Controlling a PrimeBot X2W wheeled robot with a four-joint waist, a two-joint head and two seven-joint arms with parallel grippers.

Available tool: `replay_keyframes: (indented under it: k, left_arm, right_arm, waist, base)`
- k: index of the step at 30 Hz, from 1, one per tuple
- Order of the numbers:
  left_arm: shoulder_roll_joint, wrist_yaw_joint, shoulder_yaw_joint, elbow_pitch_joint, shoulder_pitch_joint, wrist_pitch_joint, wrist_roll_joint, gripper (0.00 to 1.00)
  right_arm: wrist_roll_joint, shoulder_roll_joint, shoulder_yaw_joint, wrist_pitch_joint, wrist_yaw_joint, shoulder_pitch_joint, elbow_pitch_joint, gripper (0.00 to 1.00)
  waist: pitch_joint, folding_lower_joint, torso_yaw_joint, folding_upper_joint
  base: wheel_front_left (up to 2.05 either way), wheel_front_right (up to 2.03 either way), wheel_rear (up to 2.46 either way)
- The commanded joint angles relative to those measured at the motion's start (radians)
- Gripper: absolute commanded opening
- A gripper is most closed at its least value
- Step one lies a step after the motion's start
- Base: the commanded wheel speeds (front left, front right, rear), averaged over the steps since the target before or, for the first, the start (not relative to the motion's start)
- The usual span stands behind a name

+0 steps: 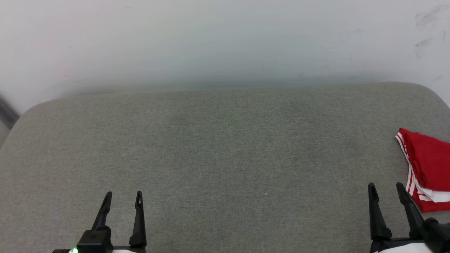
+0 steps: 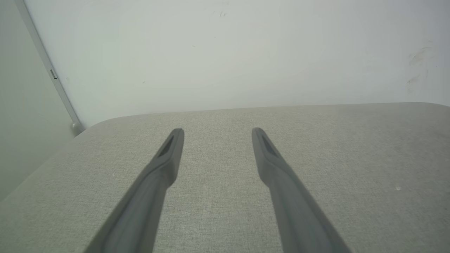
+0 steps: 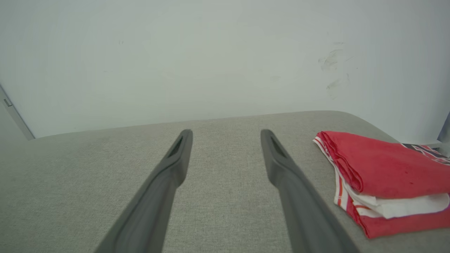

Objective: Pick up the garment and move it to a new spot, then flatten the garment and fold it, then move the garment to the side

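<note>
My left claw (image 1: 124, 193) and right claw (image 1: 385, 184) hung wide open and empty over the near part of the grey padded surface (image 1: 225, 147). The garment (image 1: 429, 158) lay folded just right of my right claw, by the surface's right edge. A pale wall (image 1: 225, 42) stood beyond.

- Shirt (image 1: 427, 161) runs off the head view's right edge.
- Its lettering (image 3: 429, 151) is cut off at the right wrist view's edge and can't be read.
- Dark blurred streak (image 1: 6, 111) at far left, can't tell what.
</note>
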Motion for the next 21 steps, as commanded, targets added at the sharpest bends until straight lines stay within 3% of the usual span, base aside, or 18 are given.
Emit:
replay_keyframes:
  k: [1,5,6,10,15,16,21]
  left_arm:
    - [-0.002,-0.003,0.002,0.002,0.006,-0.002,-0.001,1.00]
    - [-0.002,-0.003,0.007,0.007,0.000,-0.002,0.002,1.00]
    - [-0.002,-0.003,0.004,0.009,0.000,0.000,0.001,0.00]
    - [-0.005,-0.004,0.005,0.047,0.006,0.008,-0.014,0.00]
    - [-0.005,-0.014,0.015,0.064,-0.016,0.037,-0.124,0.00]
    - [-0.006,-0.020,0.019,0.071,-0.026,0.051,-0.186,0.00]
    - [-0.006,-0.027,0.023,0.079,-0.039,0.069,-0.266,0.00]
  right_arm:
    - [0.007,0.004,0.003,-0.001,0.000,0.012,0.001,1.00]
    - [0.006,0.004,0.006,-0.001,0.000,0.011,0.007,1.00]
    - [0.002,0.001,0.005,0.000,0.000,0.001,0.008,0.00]
    - [0.017,0.002,0.008,0.004,0.000,0.001,0.039,0.00]
    - [0.122,0.000,0.008,0.027,0.000,-0.015,0.050,0.00]
    - [0.181,-0.001,0.008,0.041,0.000,-0.026,0.057,0.00]
    - [0.257,-0.002,0.008,0.058,0.000,-0.040,0.066,0.00]
  waist:
    - [0.000,0.0001,0.002,0.0000]
    - [0.001,0.0001,0.004,0.0000]
    - [0.000,0.0001,0.004,0.0000]
    - [0.000,0.0001,0.004,0.0000]
    - [0.001,0.0001,0.004,0.0000]
    - [0.001,0.0001,0.003,0.0000]
    - [0.002,0.0001,0.003,0.0000]
  base:
    - [0.00,0.00,0.00]
    - [0.00,0.00,0.00]
    - [0.00,0.00,0.00]
    - [0.00,0.00,0.00]
    - [0.00,0.00,0.00]
    - [0.00,0.00,0.00]
    - [0.00,0.00,0.00]
